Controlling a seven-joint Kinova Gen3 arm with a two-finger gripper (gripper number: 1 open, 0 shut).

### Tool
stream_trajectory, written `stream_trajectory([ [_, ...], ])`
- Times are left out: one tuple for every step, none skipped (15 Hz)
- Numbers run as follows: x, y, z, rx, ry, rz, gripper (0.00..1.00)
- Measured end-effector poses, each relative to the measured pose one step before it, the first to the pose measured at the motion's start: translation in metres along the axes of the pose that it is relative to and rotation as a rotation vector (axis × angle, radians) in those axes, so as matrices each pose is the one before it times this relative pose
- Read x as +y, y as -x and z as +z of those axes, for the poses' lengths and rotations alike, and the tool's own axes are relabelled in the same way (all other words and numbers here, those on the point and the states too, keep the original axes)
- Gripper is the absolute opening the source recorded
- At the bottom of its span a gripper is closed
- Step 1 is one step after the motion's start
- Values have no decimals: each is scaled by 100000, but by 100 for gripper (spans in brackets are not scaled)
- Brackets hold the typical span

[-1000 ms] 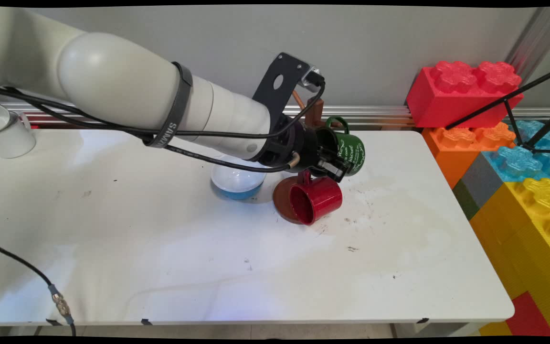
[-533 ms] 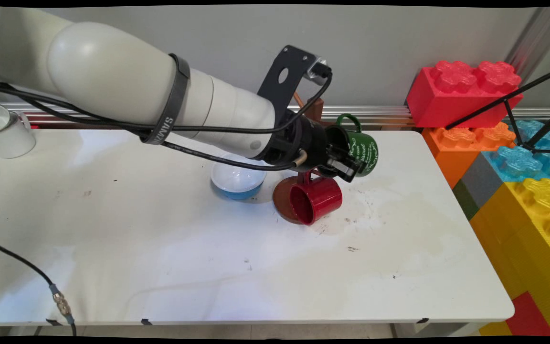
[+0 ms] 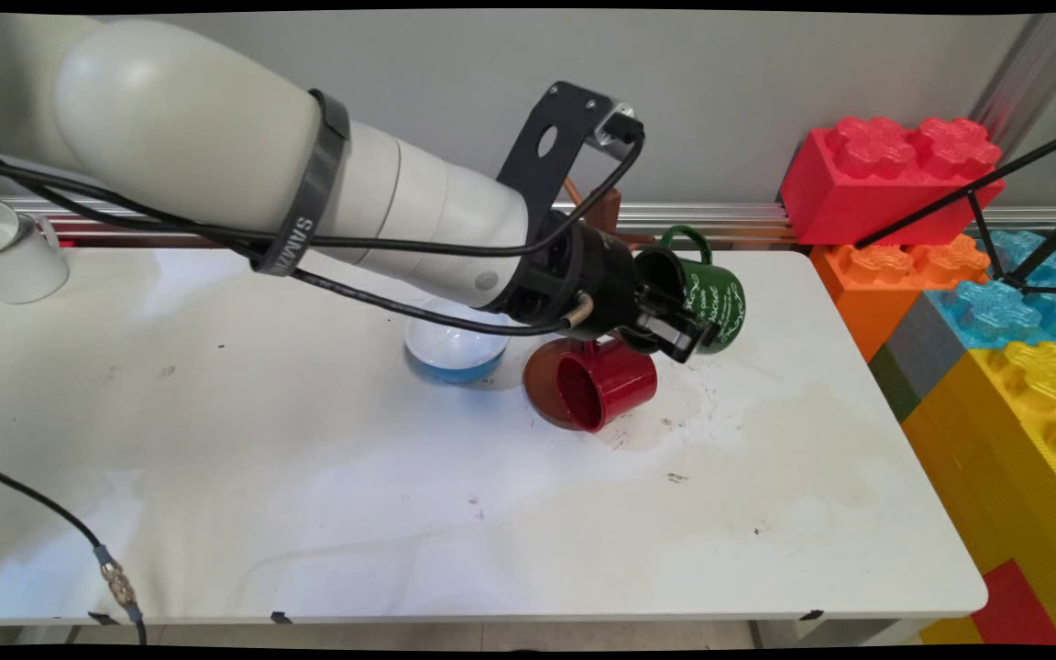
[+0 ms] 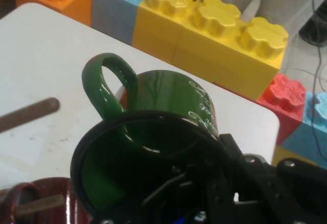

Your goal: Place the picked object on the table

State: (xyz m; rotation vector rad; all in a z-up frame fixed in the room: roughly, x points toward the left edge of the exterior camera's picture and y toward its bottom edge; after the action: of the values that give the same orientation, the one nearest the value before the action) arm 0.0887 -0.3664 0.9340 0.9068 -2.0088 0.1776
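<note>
1. Since the earlier frames the gripper [image 3: 675, 328] has carried the green mug [image 3: 716, 293] rightward, away from the brown rack post [image 3: 603, 209].
2. Its fingers are clamped on the mug's rim, one inside [image 4: 168, 188]; the mug is tilted sideways, above the table [image 3: 308, 477].
3. Just below hangs a red mug [image 3: 606, 390] over the rack's brown base [image 3: 539, 380]; a blue bowl [image 3: 455, 353] sits left, partly hidden by the arm.
4. Toy bricks [image 3: 977, 302] stand right; a white mug [image 3: 10, 252], possibly metal, far left.
</note>
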Motion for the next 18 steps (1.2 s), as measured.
stream_trajectory([
  [73,47,-223,-774,744,47,0],
  [61,51,-264,-986,859,53,0],
  [42,60,-295,-1376,1079,260,0],
  [29,21,-281,-1221,1165,479,0],
  [0,11,-362,-1446,1341,662,0],
  [1,2,-363,-1353,1262,682,0],
  [-31,-17,-345,-1269,995,565,0],
  [-30,-30,-241,-858,615,405,0],
  [-28,-99,-359,-1302,923,617,0],
  [-17,-146,-430,-1657,1016,632,0],
  [-7,-228,-426,-1481,898,569,0],
  [8,-249,-376,-1344,672,447,0],
  [25,-331,-442,-1436,702,399,0],
  [32,-376,-466,-1425,431,225,0],
  [58,-314,-414,-1508,377,426,0],
  [38,-344,-555,-1948,417,837,0],
  [17,-234,-551,-2307,417,893,0],
  [6,-94,-537,-2395,290,843,0],
])
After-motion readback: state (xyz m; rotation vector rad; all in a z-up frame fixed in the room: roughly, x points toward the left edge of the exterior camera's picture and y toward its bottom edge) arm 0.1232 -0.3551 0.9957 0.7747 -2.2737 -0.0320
